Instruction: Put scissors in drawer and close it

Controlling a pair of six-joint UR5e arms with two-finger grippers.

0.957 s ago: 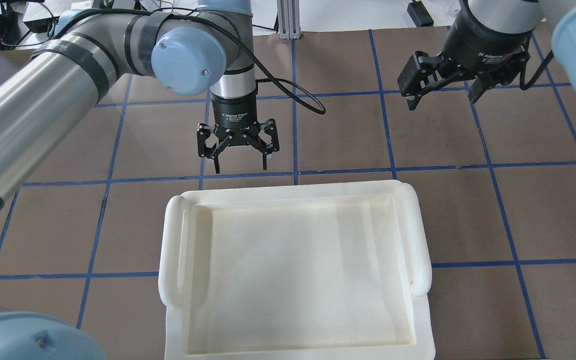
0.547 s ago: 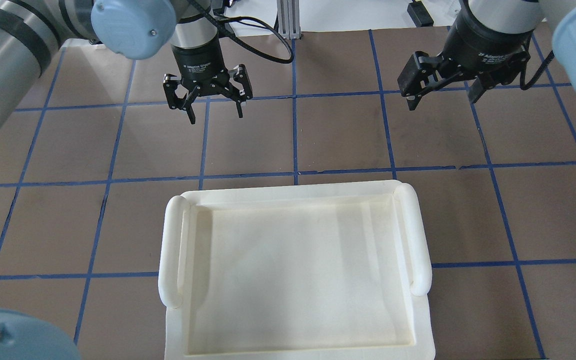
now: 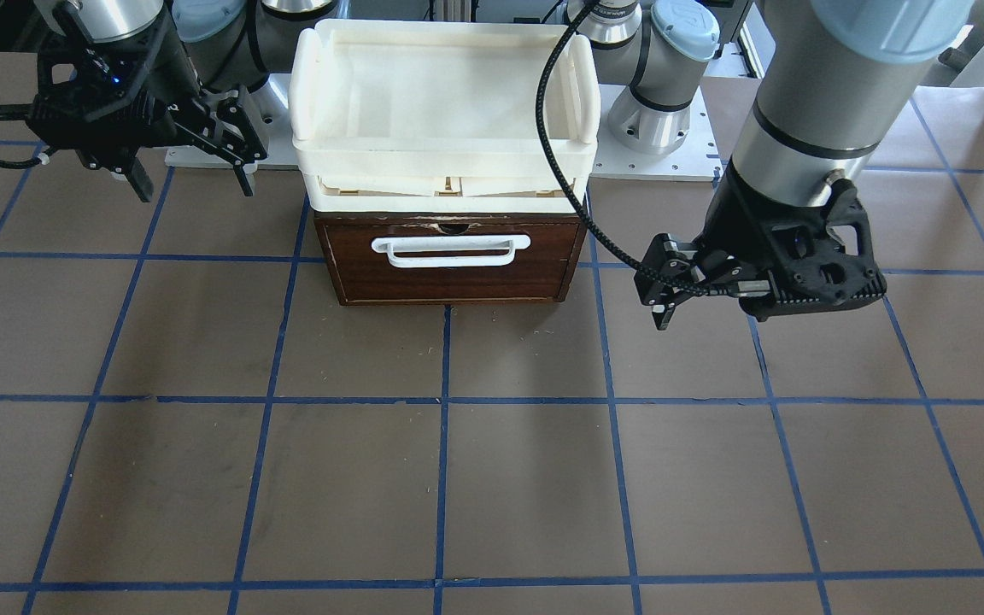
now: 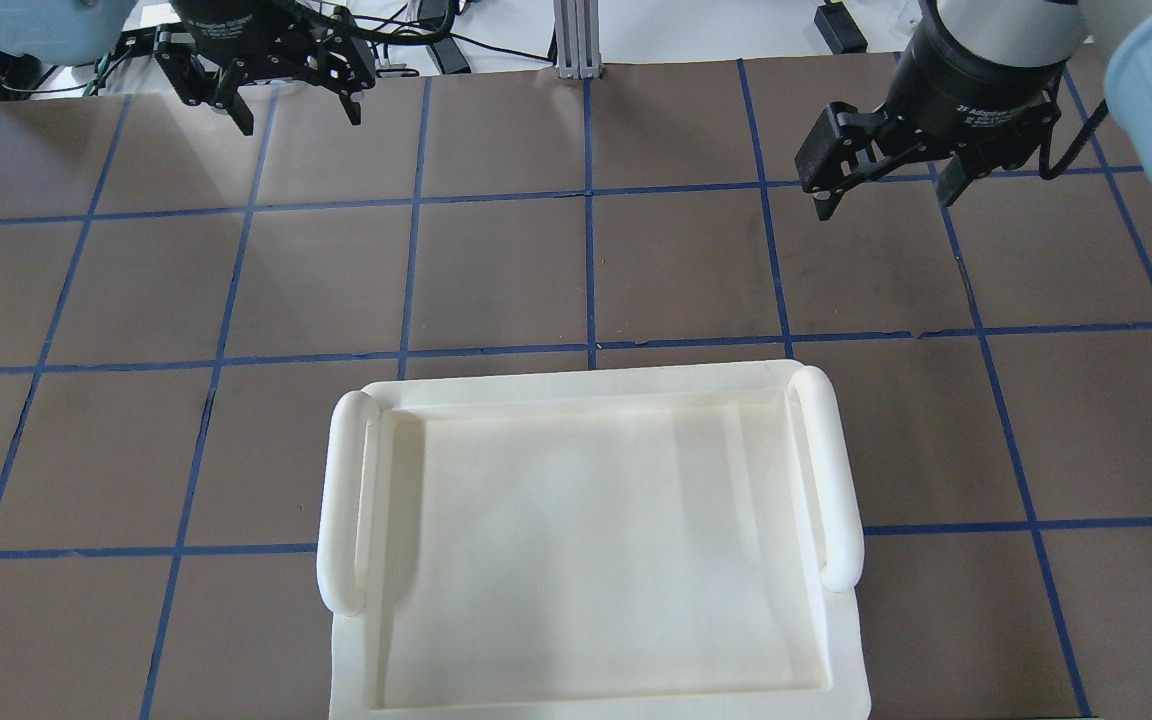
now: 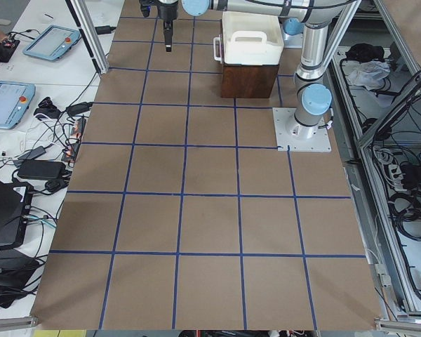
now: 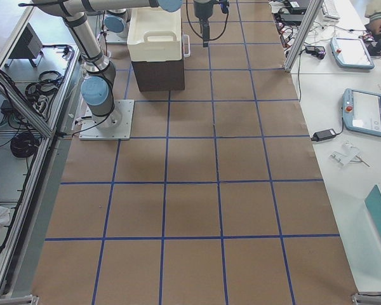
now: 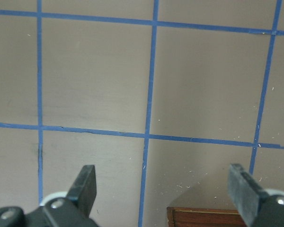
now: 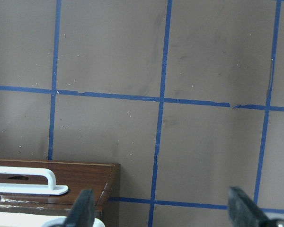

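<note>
Front-facing exterior view, left to right: the right gripper (image 3: 197, 190) hangs above the table (image 3: 458, 478), jaws spread wide and holding nothing. The dark drawer (image 3: 449, 278) sits pushed in beneath stacked cream trays (image 3: 445, 155), its white handle (image 3: 451, 249) facing forward. The left gripper (image 4: 296, 116) hovers beside it, apart, fingers parted and empty. The scissors show in no view.

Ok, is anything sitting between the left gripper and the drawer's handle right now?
Nothing visible does. The left gripper, open, hangs over bare table off to one side of the drawer, whose white handle faces open table. Only the arm's own black cable loops near the drawer's corner. No scissors show in any view.
</note>
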